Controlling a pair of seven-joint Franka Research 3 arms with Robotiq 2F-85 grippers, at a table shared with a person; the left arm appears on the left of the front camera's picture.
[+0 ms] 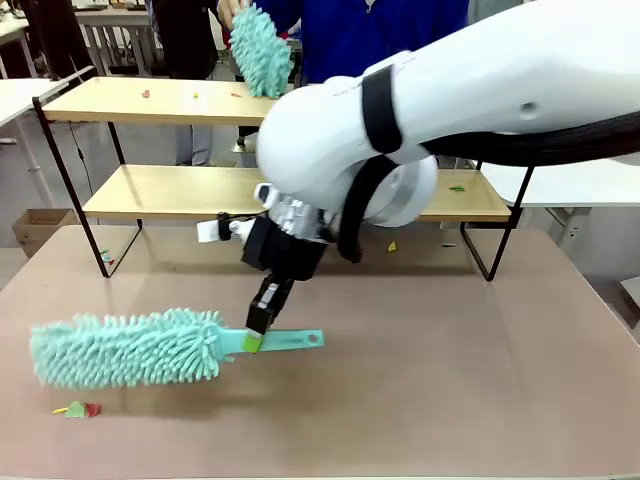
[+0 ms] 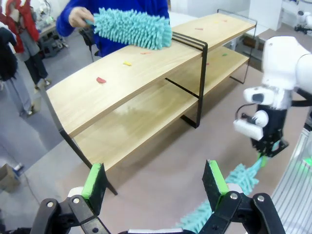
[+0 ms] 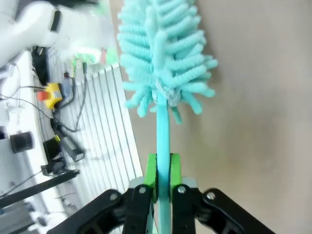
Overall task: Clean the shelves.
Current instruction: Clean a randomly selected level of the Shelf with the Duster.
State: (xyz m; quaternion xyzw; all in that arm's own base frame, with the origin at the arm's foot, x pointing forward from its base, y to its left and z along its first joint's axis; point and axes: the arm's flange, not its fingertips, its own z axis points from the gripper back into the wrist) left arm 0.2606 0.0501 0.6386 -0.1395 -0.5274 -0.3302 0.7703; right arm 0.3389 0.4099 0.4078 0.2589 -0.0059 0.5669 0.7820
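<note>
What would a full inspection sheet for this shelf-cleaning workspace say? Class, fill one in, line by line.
Surface: brown table.
Job's things: shelves, two light-wood boards; teal duster held above the table; a person's hand holds a second duster at the top board.
Clutter: coloured scraps beside the duster head; more on the top board.
Grippers: right gripper shut on the teal duster's handle; left gripper open.
Cables: black hose along the right arm; loose leads on the floor.
Surroundings: cardboard box on the floor; white table.
</note>
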